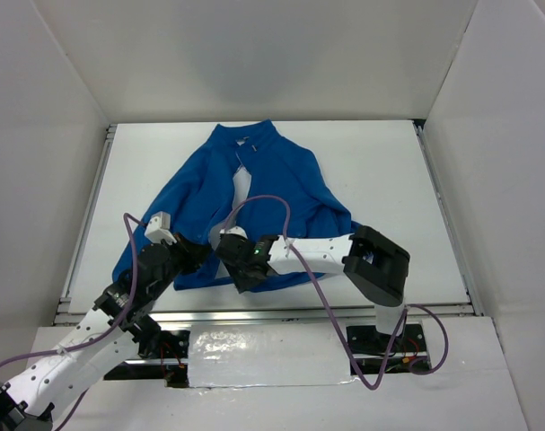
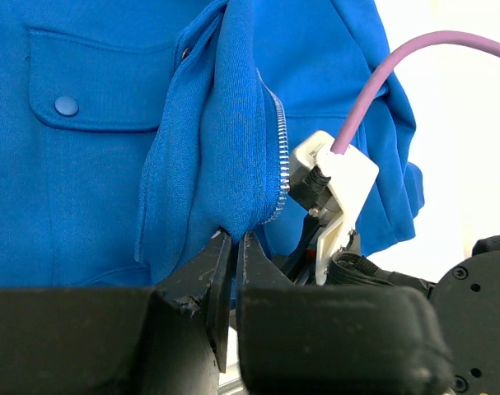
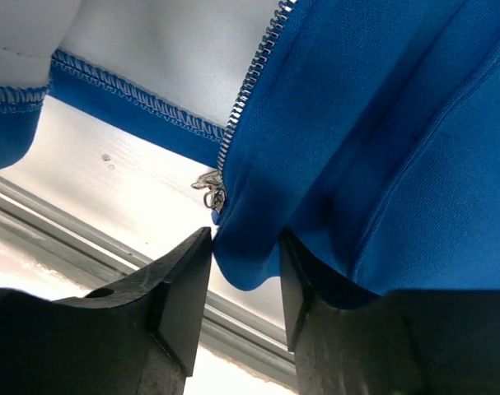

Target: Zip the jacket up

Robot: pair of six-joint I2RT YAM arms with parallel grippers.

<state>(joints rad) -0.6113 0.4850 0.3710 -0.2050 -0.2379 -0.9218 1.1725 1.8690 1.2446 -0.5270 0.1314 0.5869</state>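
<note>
Item 1, your left pincer [image 2: 233, 239]: black fingers [image 2: 207, 271] nearly together, clenched on a bunched fold of the jacket's front opening edge. From the top camera it [image 1: 196, 254] sits above the near hem, left of the centre opening.

Item 2, your right pincer [image 3: 245, 247]: closing on the bottom corner of the other front panel, blue cloth entering the gap between both fingers [image 3: 184, 296]. From above it [image 1: 234, 259] lies just beside the left pincer, at the near hem.

Item 3, jacket [image 1: 272, 180]: bright blue, spread on the white desk [image 1: 389, 180] with its collar [image 1: 245, 135] toward the far side and its hem nearest your arm bases. Front parted, pale lining showing down the middle.

Item 4, zipper [image 2: 278, 148]: light-coloured teeth running down the edge of the fold held by the left pincer. On the right wrist camera a second row of teeth [image 3: 250, 82] ends just above the fingers, with a small metal fitting [image 3: 208, 188] hanging at its foot; you cannot tell whether it is engaged with anything.

Item 5, pocket flap [image 2: 101, 82]: flat on the left panel, closed by one blue snap button [image 2: 67, 105].

Item 6, purple cable [image 1: 281, 206]: loops over the jacket to the right wrist.
</note>
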